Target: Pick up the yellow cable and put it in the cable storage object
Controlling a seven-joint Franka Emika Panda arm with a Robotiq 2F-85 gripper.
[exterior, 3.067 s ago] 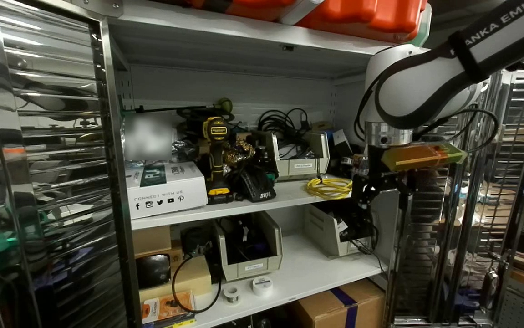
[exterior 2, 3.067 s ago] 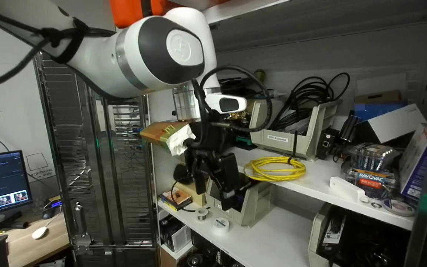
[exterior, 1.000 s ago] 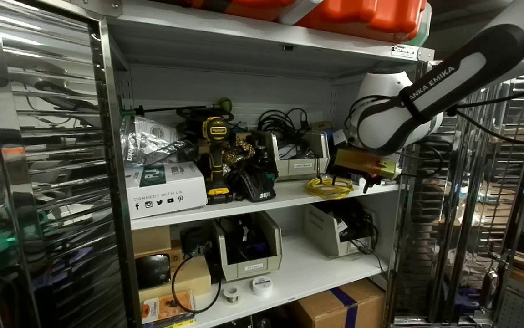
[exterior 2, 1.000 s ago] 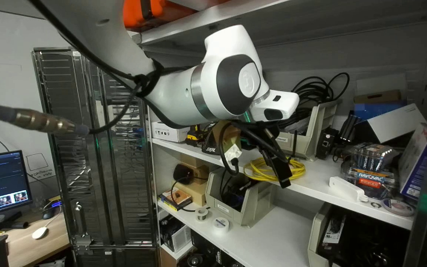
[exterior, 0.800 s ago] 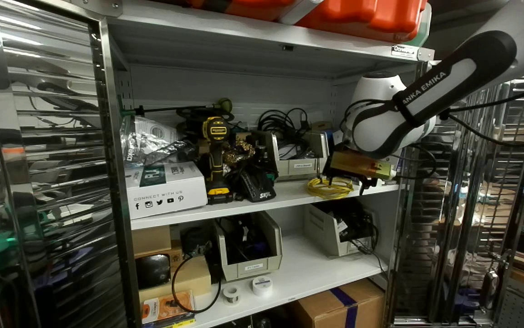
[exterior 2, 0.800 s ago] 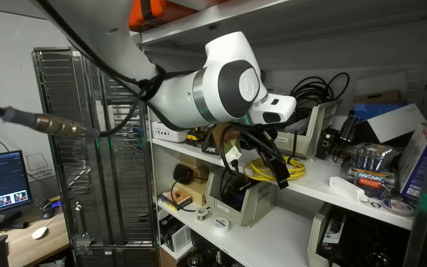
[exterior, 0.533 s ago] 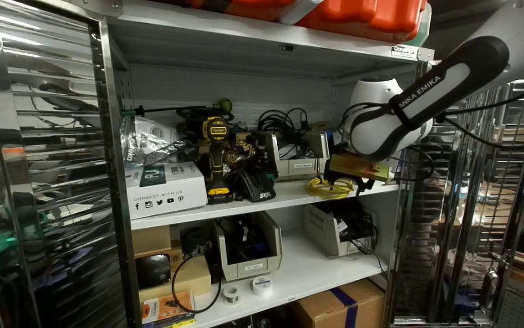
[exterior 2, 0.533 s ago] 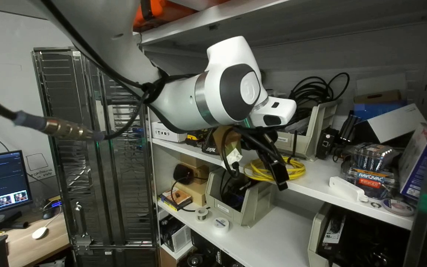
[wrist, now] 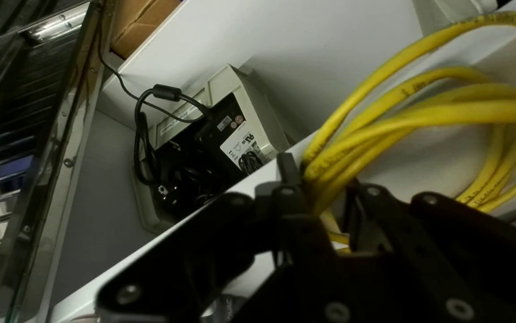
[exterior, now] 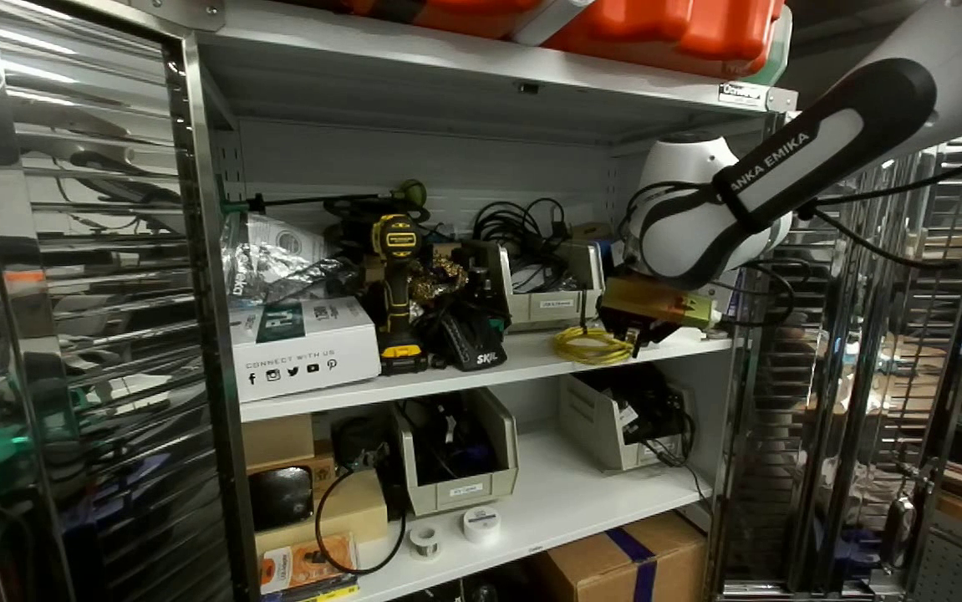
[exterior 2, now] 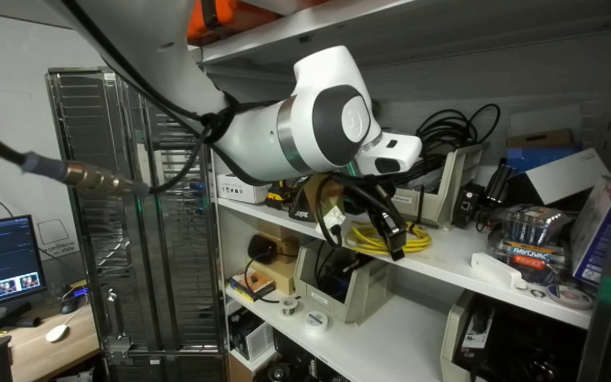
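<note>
The gripper pinches a bunched edge of the yellow cable, which loops across the upper right of the wrist view. It should handle light, springy and slightly slick, so a hold across several strands, as here, seems best.

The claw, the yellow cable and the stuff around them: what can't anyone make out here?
Yellow cable: loops cut off by the wrist view's right edge.
Claw: too dark and blurred in the wrist view to judge how tightly it grips. In an exterior view, the amber box hides much of it.
Monitor: its text is too small to read in an exterior view.
</note>
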